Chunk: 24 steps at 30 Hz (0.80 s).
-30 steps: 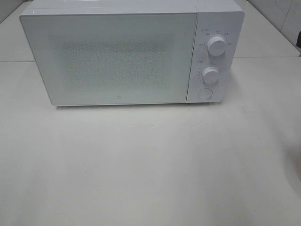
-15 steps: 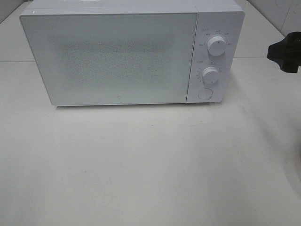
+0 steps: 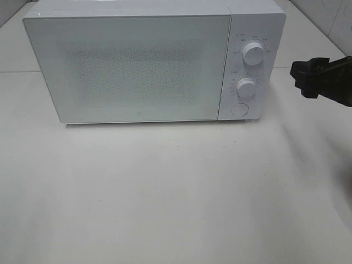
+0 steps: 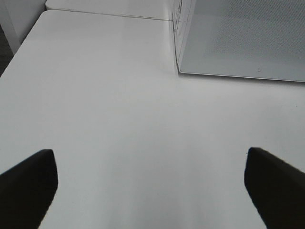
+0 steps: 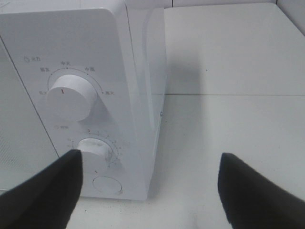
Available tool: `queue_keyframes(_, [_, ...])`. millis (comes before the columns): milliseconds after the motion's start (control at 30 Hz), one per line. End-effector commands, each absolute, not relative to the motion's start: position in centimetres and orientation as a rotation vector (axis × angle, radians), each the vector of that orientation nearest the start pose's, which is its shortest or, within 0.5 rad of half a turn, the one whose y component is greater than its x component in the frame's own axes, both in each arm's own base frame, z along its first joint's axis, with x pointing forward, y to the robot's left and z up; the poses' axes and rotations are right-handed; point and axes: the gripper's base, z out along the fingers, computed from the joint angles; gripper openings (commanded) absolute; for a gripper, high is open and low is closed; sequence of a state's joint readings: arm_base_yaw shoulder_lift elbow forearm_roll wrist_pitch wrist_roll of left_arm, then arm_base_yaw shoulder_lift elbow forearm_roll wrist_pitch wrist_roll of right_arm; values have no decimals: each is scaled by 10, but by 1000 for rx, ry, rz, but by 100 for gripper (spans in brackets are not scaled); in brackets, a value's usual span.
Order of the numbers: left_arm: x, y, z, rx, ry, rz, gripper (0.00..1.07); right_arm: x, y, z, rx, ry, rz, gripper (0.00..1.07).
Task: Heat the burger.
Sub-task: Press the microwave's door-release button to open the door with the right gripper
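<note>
right arm [image 3: 330,83] now in view, nearer microwave [image 3: 137,66]

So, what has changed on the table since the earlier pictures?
The right hand has come in from the right edge and moved left, toward the microwave's control knobs. It is open and holds nothing. The microwave has not moved, its door is still shut, and both knobs look unturned.
</note>
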<state>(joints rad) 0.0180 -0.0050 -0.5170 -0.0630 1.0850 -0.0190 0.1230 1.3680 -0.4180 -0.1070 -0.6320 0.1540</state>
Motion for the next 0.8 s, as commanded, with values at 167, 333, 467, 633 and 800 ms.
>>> queue_keyframes(167, [-12, -6, 281, -36, 2005, -79, 100, 245, 44, 190, -80, 1728, 53, 76])
queue_keyframes(333, [-12, -6, 281, -36, 2005, -79, 100, 246, 59, 182, -83, 1682, 10, 76])
queue_keyframes(467, [-12, -6, 281, -36, 2005, -79, 100, 245, 69, 177, -93, 1669, 24, 76])
queue_keyframes(633, [-12, -6, 281, -36, 2005, -79, 100, 242, 85, 170, -68, 1629, 25, 76])
queue_keyframes(800, [-12, -6, 281, -36, 2005, -79, 100, 242, 92, 162, -86, 1611, 33, 76])
